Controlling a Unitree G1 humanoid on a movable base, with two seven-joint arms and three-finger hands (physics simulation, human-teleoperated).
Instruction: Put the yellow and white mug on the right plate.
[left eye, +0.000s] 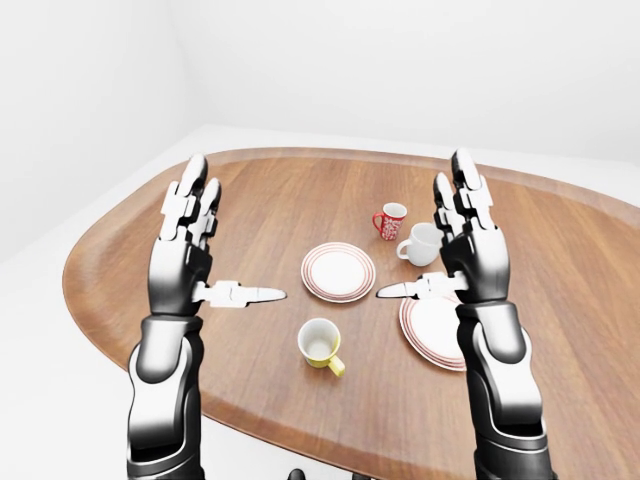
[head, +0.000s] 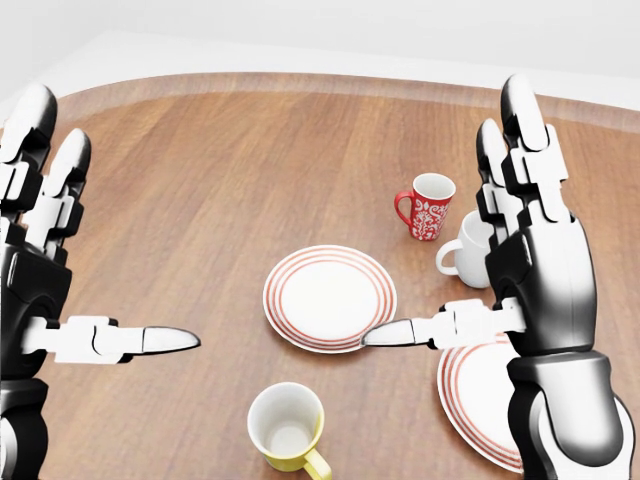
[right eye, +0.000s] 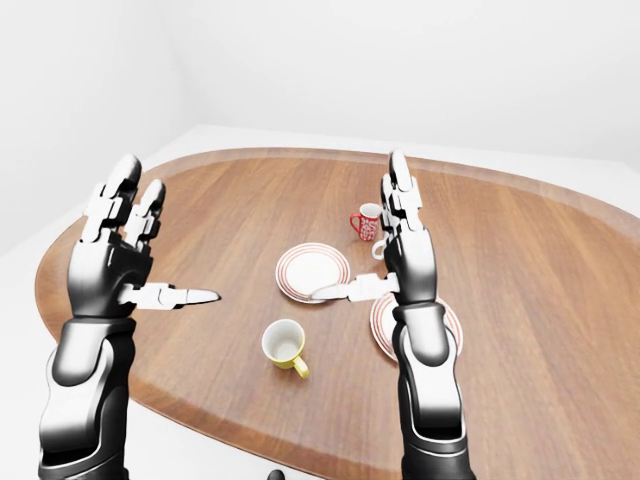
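The yellow and white mug (left eye: 320, 343) stands upright on the wooden table (left eye: 260, 190), at the bottom centre of the left-eye view, handle towards the lower right. The right plate (left eye: 430, 335), white with red rings, lies just right of it, partly hidden behind my right forearm. My left hand (left eye: 238, 235) is open and empty, raised left of the mug with fingers up and thumb pointing right. My right hand (left eye: 422, 228) is open and empty, raised above the right plate with its thumb pointing left.
A second red-ringed plate (left eye: 338, 271) lies above the mug in the left-eye view. A red patterned mug (left eye: 390, 220) and a white mug (left eye: 420, 244) stand above the right plate. The table's near edge runs along the bottom.
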